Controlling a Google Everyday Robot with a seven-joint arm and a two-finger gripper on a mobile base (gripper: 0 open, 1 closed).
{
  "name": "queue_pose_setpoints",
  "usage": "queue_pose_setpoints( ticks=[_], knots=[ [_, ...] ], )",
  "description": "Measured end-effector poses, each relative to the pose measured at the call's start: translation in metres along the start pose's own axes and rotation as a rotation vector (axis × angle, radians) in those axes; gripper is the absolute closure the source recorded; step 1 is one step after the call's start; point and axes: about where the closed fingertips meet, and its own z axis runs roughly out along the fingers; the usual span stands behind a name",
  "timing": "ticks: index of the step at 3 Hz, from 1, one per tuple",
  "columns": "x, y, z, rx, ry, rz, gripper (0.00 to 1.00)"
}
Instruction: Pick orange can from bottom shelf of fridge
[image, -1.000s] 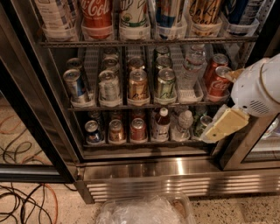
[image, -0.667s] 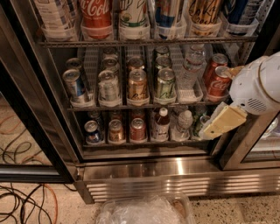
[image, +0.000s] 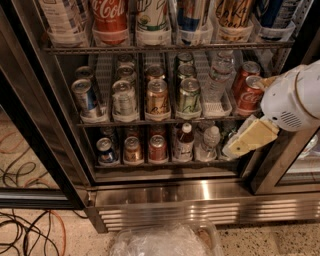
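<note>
The fridge (image: 165, 197) stands open in front of me, with wire racks of cans and bottles. On the bottom shelf (image: 165, 163) the orange can (image: 132, 149) stands second from the left, between a blue can (image: 105, 150) and a redder can (image: 157, 148). My gripper (image: 234, 148), cream-coloured under a white wrist, hangs at the right end of the bottom shelf. It is well to the right of the orange can, not touching it, and holds nothing I can see.
A white-capped bottle (image: 185, 142) and a clear water bottle (image: 210, 141) stand between the gripper and the cans. The middle rack (image: 150, 121) holds several cans. The black door frame (image: 45, 125) is at left, cables (image: 25, 235) on the floor, a plastic-lined bin (image: 162, 242) below.
The gripper has edged slightly left toward the right end of the bottom shelf. The cans have not moved.
</note>
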Motion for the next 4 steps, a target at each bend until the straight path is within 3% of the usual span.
queue_pose_setpoints(
  ticks=[2, 4],
  knots=[
    [-0.024, 0.017, 0.022, 0.037, -0.090, 0.142, 0.00],
    [-0.051, 0.051, 0.058, 0.042, -0.201, 0.300, 0.00]
  ],
)
